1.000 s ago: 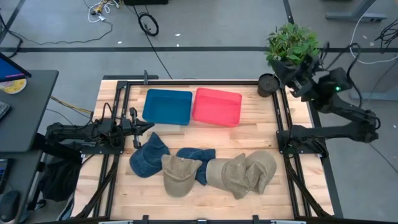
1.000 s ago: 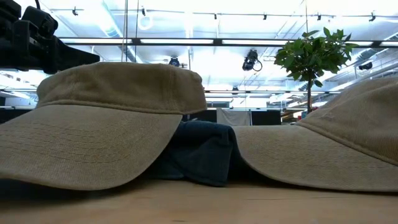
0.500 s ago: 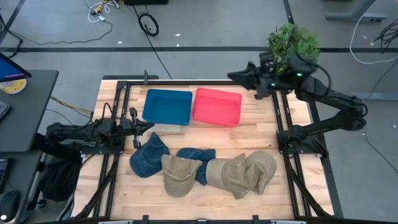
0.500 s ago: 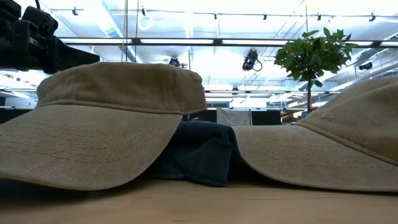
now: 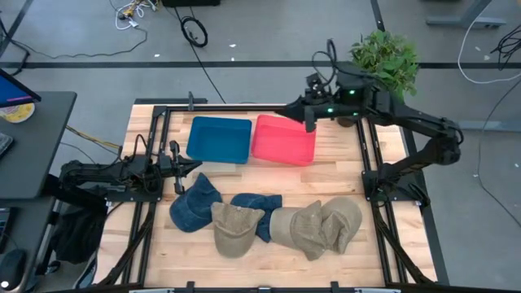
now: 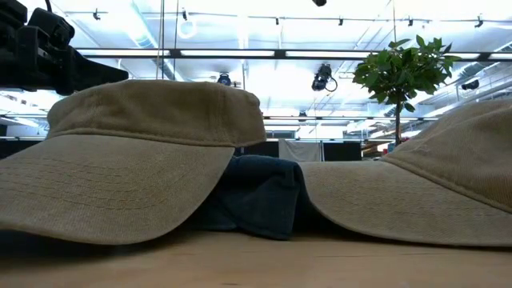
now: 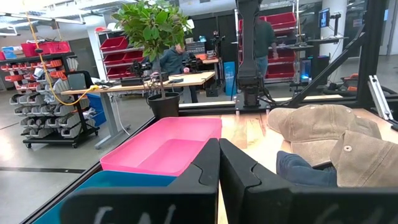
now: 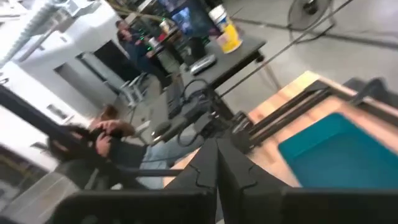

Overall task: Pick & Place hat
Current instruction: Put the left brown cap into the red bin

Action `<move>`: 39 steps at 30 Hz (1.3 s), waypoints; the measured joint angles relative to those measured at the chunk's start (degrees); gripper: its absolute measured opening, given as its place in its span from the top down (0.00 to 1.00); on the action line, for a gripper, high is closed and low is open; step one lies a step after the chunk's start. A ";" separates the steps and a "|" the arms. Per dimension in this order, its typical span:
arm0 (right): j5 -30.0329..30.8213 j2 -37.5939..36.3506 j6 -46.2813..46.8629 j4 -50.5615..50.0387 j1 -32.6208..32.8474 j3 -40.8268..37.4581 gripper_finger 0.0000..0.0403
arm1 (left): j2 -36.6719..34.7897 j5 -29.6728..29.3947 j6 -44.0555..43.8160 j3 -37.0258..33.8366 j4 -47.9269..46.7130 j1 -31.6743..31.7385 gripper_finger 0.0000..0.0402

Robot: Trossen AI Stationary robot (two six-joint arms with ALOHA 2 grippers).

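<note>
Several caps lie in a row on the near half of the table: a blue one [image 5: 194,203], a tan one [image 5: 236,226] with its brim over a second blue one [image 5: 259,208], and tan ones [image 5: 303,225] [image 5: 343,218] overlapping at the right. The low view shows a tan cap [image 6: 136,152] close up, a blue cap [image 6: 260,192] behind it. My left gripper [image 5: 179,174] is shut at the table's left side, just beyond the blue cap. My right gripper [image 5: 290,107] is shut and held high over the far rim of the pink bin [image 5: 285,140].
A blue bin [image 5: 220,138] sits beside the pink bin at the table's far side. A potted plant [image 5: 383,53] stands at the far right corner. Black frame rails [image 5: 368,163] run along the table's edges. Bare wood lies between the bins and the caps.
My right arm has swung from beyond the far right corner, by the plant, toward the table's left along the far edge, and its gripper now reaches over the pink bin's far rim. The caps and my left arm have stayed still.
</note>
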 joint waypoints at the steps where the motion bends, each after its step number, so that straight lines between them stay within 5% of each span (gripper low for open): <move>1: -0.28 0.57 0.14 0.05 0.00 0.00 0.98 | -0.01 -0.01 0.00 -0.01 0.00 0.00 0.99; 14: -11.88 9.15 0.42 -0.41 -1.43 -0.07 0.93 | -0.02 0.00 0.01 0.00 -0.02 0.00 0.99; 26: -26.08 19.82 1.91 0.65 1.64 -0.09 0.50 | 0.00 0.00 0.01 0.00 -0.04 0.00 0.99; 32: -25.73 23.71 2.36 4.57 3.86 -0.09 0.34 | -0.02 0.00 0.01 0.00 -0.04 0.00 0.99; 39: -21.69 30.51 1.09 6.90 7.74 -0.13 0.30 | -0.01 0.00 0.01 -0.01 -0.11 0.00 0.99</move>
